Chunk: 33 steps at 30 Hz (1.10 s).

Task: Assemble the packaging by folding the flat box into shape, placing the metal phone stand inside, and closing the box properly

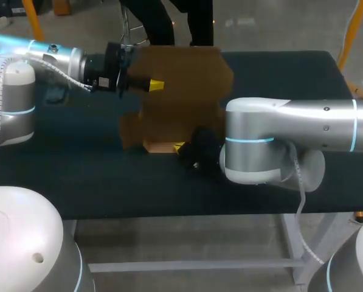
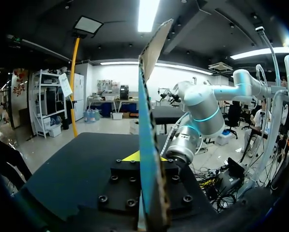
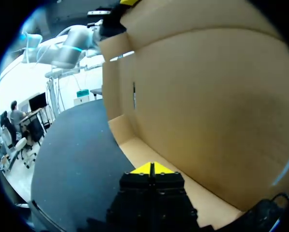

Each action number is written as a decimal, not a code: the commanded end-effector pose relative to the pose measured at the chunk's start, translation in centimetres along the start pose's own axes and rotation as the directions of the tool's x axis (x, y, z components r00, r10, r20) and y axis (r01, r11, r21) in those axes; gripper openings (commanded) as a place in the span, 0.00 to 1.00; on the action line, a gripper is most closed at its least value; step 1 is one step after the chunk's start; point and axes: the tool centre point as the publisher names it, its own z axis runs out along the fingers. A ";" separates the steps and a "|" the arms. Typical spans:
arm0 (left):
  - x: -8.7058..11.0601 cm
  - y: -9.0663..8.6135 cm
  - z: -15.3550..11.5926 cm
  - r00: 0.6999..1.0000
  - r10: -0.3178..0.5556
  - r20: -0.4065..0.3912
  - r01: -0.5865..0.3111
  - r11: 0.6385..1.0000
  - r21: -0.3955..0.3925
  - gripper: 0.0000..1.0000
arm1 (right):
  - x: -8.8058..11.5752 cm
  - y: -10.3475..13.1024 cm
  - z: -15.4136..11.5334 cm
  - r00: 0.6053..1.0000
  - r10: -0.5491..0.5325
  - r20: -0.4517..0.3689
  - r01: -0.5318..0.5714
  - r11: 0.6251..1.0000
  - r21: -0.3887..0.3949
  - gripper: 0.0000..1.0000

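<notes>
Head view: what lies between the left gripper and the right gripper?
The cardboard box, partly folded, spans from left gripper to right gripper in the head view.

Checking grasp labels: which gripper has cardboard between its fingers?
The left gripper: an upright panel of the cardboard box runs edge-on between its fingers. The right gripper is closed tip to tip, empty, above the bottom flap.

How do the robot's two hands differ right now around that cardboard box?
The left hand is up high, clamped on an upright panel of the cardboard box; the right hand is low by the box's bottom flap, holding nothing. The left hand's fingers straddle cardboard; the right hand's tips are pressed together. Both have yellow tips.
</notes>
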 end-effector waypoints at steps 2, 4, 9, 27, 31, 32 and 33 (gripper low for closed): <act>1.0 0.2 0.3 1.000 -0.002 -0.001 0.002 1.000 -0.003 0.00 | 0.2 -0.4 0.5 1.000 -0.001 0.007 0.001 1.000 -0.002 0.00; 1.1 0.4 0.4 1.000 -0.007 -0.005 0.007 1.000 -0.003 0.00 | 0.2 -0.4 0.5 1.000 -0.001 0.007 0.001 1.000 -0.002 0.00; 1.7 1.0 0.5 1.000 -0.021 -0.014 0.021 1.000 0.007 0.00 | 0.2 -0.4 0.5 1.000 -0.001 0.007 0.001 1.000 -0.002 0.00; 2.9 2.9 0.9 0.997 -0.083 -0.012 0.083 0.997 0.004 0.00 | 0.2 -0.4 0.5 1.000 -0.001 0.007 0.001 1.000 -0.002 0.00; 3.2 3.1 1.0 0.996 -0.089 -0.009 0.089 0.996 -0.010 0.00 | 0.2 -0.4 0.5 1.000 -0.001 0.007 0.001 1.000 -0.002 0.00; 3.3 3.1 1.1 0.996 -0.089 -0.010 0.089 0.996 -0.012 0.00 | 0.2 -0.4 0.5 1.000 -0.001 0.007 0.001 1.000 -0.002 0.00; 3.3 3.2 1.1 0.996 -0.089 -0.010 0.089 0.996 -0.013 0.00 | 0.2 -0.4 0.5 1.000 -0.001 0.007 0.001 1.000 -0.002 0.00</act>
